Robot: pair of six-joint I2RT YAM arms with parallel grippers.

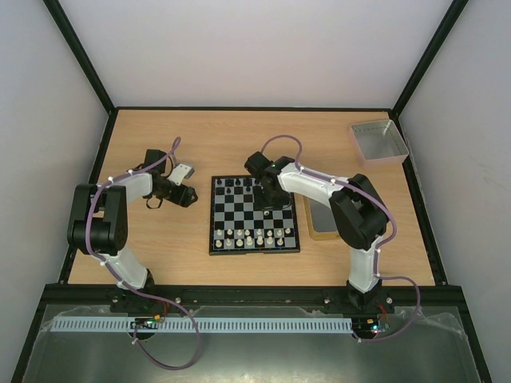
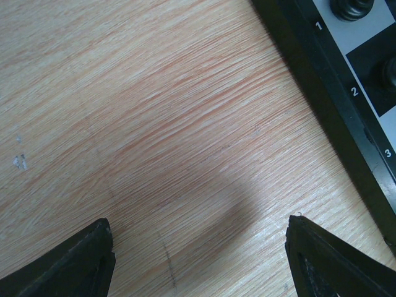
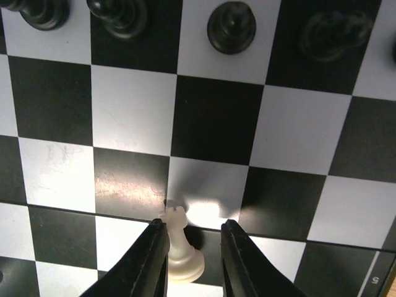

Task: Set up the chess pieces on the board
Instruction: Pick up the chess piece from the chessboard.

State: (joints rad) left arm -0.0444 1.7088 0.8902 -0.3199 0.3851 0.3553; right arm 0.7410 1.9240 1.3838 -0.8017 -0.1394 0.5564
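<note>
The board (image 1: 254, 251) lies mid-table, with black chess pieces (image 1: 231, 183) on its far rows and white ones (image 1: 251, 237) on its near rows. My right gripper (image 1: 267, 199) hovers low over the board (image 3: 130, 105). In the right wrist view a white piece (image 3: 179, 247) lies tipped over between the jaws of that gripper (image 3: 193, 228). It rests against the left finger, with a gap to the right finger. Several black pieces (image 3: 231, 28) line the row ahead. My left gripper (image 1: 190, 196) stands open over bare wood (image 2: 199, 223), just left of the board's rim (image 2: 322, 80).
A grey metal tray (image 1: 379, 142) sits at the back right corner. A tan-rimmed tray (image 1: 319, 219) lies right of the board, partly under my right arm. Black frame bars edge the table.
</note>
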